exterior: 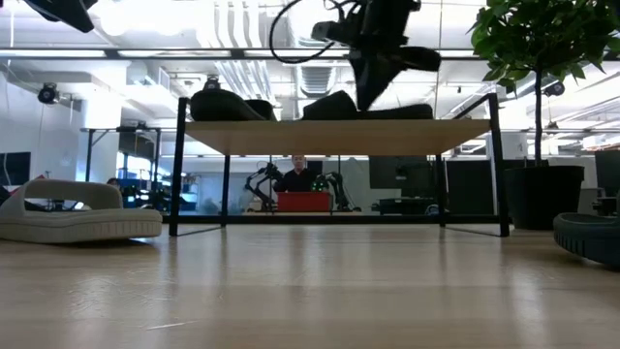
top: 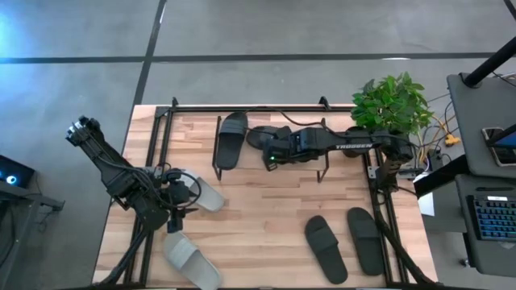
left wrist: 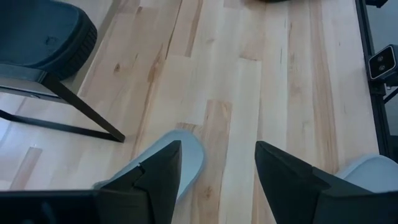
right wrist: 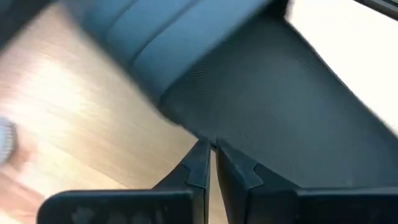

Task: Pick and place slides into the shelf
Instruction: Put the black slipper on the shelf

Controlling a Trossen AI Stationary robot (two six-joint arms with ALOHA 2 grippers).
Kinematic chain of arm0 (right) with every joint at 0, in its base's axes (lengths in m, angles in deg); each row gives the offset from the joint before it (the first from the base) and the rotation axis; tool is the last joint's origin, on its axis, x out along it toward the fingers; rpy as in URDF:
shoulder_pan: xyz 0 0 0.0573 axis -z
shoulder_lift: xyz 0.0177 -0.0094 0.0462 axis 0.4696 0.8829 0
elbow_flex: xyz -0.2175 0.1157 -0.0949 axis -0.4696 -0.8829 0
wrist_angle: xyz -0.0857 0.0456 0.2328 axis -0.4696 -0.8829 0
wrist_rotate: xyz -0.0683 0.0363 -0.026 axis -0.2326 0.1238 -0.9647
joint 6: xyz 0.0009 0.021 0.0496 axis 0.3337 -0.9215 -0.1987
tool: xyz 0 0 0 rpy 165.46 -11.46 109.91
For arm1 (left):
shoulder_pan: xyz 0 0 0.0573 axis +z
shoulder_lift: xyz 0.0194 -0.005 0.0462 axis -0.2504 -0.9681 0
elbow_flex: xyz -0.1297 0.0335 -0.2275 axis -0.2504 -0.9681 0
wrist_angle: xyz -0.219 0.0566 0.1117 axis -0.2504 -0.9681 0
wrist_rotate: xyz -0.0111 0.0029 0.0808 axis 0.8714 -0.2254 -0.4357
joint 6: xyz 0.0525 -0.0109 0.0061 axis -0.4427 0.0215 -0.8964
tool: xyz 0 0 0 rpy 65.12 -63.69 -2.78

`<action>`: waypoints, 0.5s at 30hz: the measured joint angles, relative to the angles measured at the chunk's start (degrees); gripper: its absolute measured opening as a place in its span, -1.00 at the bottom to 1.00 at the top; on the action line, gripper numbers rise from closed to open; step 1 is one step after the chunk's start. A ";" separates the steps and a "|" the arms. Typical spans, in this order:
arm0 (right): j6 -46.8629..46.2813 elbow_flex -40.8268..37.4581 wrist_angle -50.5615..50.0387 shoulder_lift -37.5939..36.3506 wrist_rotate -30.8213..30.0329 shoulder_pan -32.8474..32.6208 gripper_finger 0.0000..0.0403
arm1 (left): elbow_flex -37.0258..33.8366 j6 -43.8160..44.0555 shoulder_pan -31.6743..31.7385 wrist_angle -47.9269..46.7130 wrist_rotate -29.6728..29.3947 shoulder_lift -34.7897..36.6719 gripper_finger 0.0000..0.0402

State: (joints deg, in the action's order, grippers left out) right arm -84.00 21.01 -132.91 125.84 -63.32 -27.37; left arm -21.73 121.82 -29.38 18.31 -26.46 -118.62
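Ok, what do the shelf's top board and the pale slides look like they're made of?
The shelf's light top board looks like pale wood with a matt finish: grain and joined strips show. The two light grey slip-on slides look like soft moulded rubber or foam, smooth and matt; which one, I can't tell.

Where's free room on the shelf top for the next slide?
Shelf top: only the right end by the plant is bare. The rest is crowded: one dark slide lies there, and the right gripper is shut and empty against a second beside it.
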 joint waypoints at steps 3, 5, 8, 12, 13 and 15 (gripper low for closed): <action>0.45 -0.01 5.23 -0.02 0.23 0.00 -0.90 | 0.02 0.03 0.01 0.03 0.01 -0.07 -0.06; 0.90 -0.04 8.26 -0.03 0.28 0.02 -0.91 | 0.09 0.06 0.01 0.09 -0.05 -0.07 -0.06; 1.93 -0.04 10.43 -0.15 0.36 0.02 -0.91 | 0.08 0.14 0.00 0.27 -0.16 -0.07 -0.06; 2.74 -0.04 9.86 -0.47 2.97 0.01 -0.91 | 0.07 0.45 0.01 0.33 -0.18 -0.23 -0.06; 2.87 -0.04 9.39 -0.92 3.41 -0.10 -0.91 | 0.09 0.52 -0.01 0.35 -0.18 -0.33 -0.06; 2.38 -0.03 6.68 -1.72 3.43 -0.59 -0.91 | 0.07 0.71 0.01 0.54 -0.18 -0.37 -0.06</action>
State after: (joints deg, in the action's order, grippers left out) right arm -81.62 20.98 -126.23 124.11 -59.88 -27.96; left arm -21.66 122.52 -29.38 18.85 -26.64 -118.99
